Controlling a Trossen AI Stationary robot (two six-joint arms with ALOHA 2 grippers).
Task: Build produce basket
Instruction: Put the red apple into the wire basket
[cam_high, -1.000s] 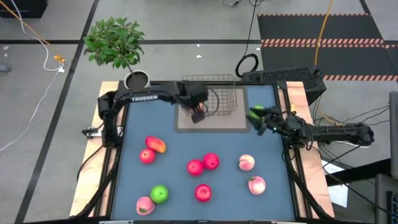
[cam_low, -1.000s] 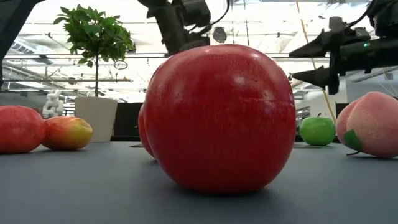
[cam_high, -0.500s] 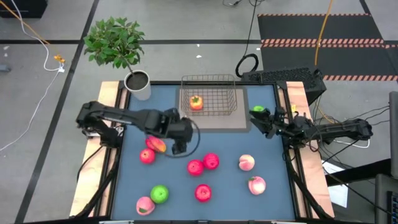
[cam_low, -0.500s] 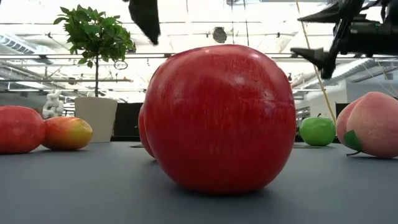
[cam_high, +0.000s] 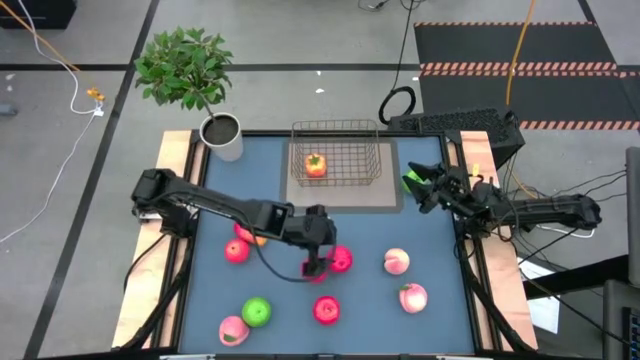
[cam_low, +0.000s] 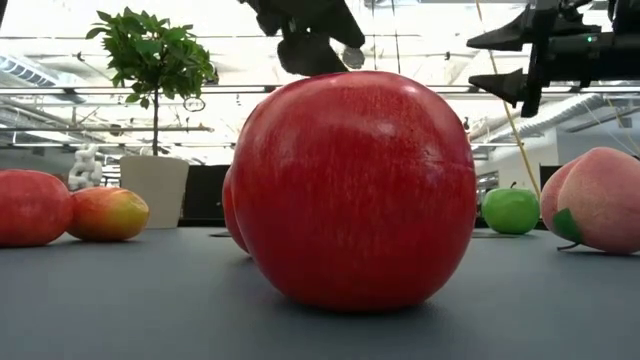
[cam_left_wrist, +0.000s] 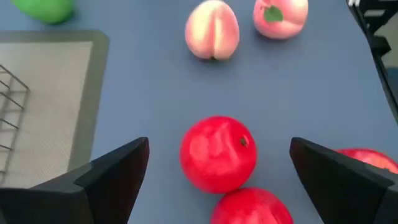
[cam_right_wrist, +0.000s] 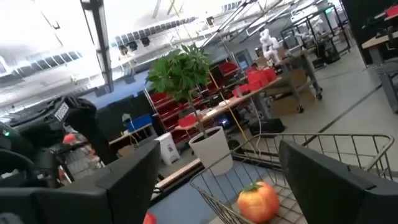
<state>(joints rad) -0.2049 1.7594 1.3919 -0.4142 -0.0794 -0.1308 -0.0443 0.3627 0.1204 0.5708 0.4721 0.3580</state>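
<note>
The wire basket (cam_high: 336, 158) stands on a grey mat (cam_high: 338, 198) at the far middle, with one orange-yellow fruit (cam_high: 315, 165) inside; the fruit also shows in the right wrist view (cam_right_wrist: 258, 200). My left gripper (cam_high: 314, 262) hovers open and empty above two red apples (cam_high: 340, 259) at mid-table. In its wrist view (cam_left_wrist: 219, 149) the fingers stand on either side of one apple (cam_left_wrist: 217, 152), apart from it. My right gripper (cam_high: 420, 188) is open and empty above the table by a green apple (cam_high: 410, 179), which rests on the table (cam_low: 510, 210).
More fruit lies loose on the blue table: a third red apple (cam_high: 326, 310), two peaches (cam_high: 397, 262) at the right, an orange-red fruit (cam_high: 250, 233), a red one (cam_high: 236, 250), a green apple (cam_high: 256, 312) and a peach (cam_high: 232, 329) near left. A grey pot (cam_high: 222, 133) stands far left.
My left gripper has swung from the basket's front toward the near edge, and is now over the red apples at mid-table. The orange-yellow fruit now shows in the basket where the arm stood.
</note>
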